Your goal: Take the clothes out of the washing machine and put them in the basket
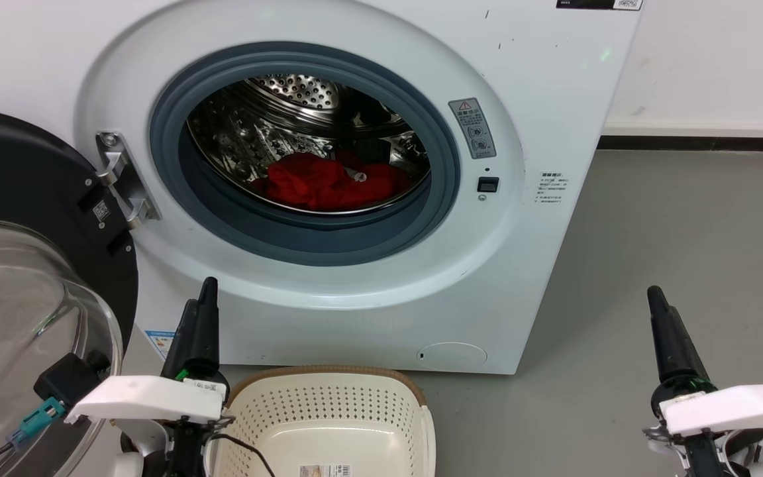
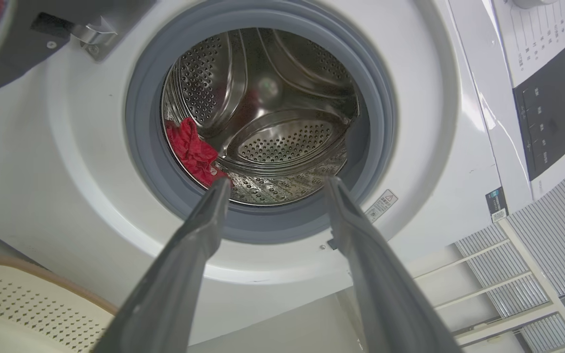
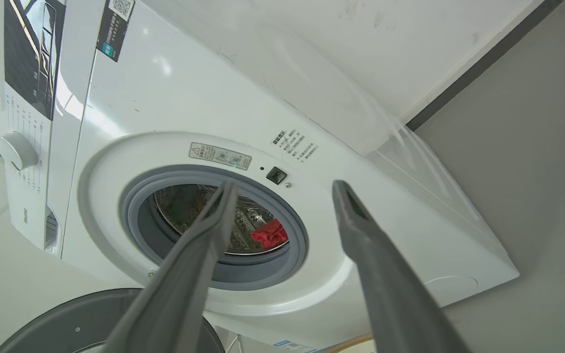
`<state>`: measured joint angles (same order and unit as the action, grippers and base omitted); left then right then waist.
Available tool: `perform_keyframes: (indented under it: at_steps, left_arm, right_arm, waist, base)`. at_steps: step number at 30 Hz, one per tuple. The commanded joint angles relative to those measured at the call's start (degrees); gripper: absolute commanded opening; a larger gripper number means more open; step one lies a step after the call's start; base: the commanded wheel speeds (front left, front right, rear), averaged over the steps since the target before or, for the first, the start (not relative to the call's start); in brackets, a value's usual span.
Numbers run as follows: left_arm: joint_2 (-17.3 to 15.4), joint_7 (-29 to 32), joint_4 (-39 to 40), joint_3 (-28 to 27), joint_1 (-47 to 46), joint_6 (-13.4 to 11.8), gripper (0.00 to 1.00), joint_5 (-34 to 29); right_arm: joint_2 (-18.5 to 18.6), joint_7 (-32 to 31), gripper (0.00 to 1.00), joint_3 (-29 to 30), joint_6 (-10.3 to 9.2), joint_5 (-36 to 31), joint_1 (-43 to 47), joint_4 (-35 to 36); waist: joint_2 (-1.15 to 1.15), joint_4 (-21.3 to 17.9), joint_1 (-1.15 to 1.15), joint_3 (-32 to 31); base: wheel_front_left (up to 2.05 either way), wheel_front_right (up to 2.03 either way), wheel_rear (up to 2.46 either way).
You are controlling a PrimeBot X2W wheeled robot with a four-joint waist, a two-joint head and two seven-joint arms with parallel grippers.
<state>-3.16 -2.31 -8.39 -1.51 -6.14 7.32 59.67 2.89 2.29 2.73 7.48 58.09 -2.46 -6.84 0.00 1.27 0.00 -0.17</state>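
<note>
Here, left tool [image 2: 277, 184] and right tool [image 3: 285, 187] hang spread, empty, outside the washing machine [image 1: 540, 132]; a low reach may snag its grey seal [image 1: 302, 245], missing the clothes [image 1: 318, 182].

The grey floor [image 1: 673, 265] takes up the right side of the head view. At the upper right it meets a white wall [image 1: 719, 59] with a dark strip [image 1: 699, 143] along the bottom. The big white washing machine [image 1: 554, 99] stands on the floor in the upper middle. The cream basket [image 1: 328, 404] sits on the floor at the bottom middle, just in front of it.
</note>
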Motion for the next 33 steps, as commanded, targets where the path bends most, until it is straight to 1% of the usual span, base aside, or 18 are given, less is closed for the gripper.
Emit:
perform_keyframes:
  at_steps: [1,5,6,16,33]
  left_arm:
    - [-0.46,-0.74,1.03,0.19,-1.55,0.13,1.0,-3.31]
    - [-0.72,-1.56,0.75,0.84,-1.66,0.14,1.0,-7.36]
    - [-0.72,-1.56,0.75,0.84,-1.66,0.14,1.0,-7.36]
    - [-1.3,-3.4,0.6,2.3,-2.19,0.16,1.0,-16.58]
    - [-2.27,-6.2,-1.54,3.98,-3.43,-0.06,1.0,-30.63]
  right_arm:
    - [0.05,0.8,1.0,-0.33,0.01,-3.85,-0.25,1.5]
    - [0.05,1.58,1.0,-0.55,0.01,-8.4,0.22,1.77]
    - [0.05,1.58,1.0,-0.55,0.01,-8.4,0.22,1.77]
    - [0.04,3.5,1.0,-0.79,0.02,-17.97,1.02,0.99]
    - [0.02,5.39,1.0,-0.22,0.01,-30.58,1.73,-1.05]
  waist:
    - [0.0,0.07,0.0,-0.03]
    - [0.0,0.2,0.0,-0.08]
    - [0.0,0.2,0.0,-0.08]
    - [0.0,0.57,0.0,-0.24]
    - [0.0,0.96,0.0,-0.37]
  base:
    - [0.0,0.0,0.0]
    - [0.0,0.0,0.0]
    - [0.0,0.0,0.0]
    - [0.0,0.0,0.0]
    - [0.0,0.0,0.0]
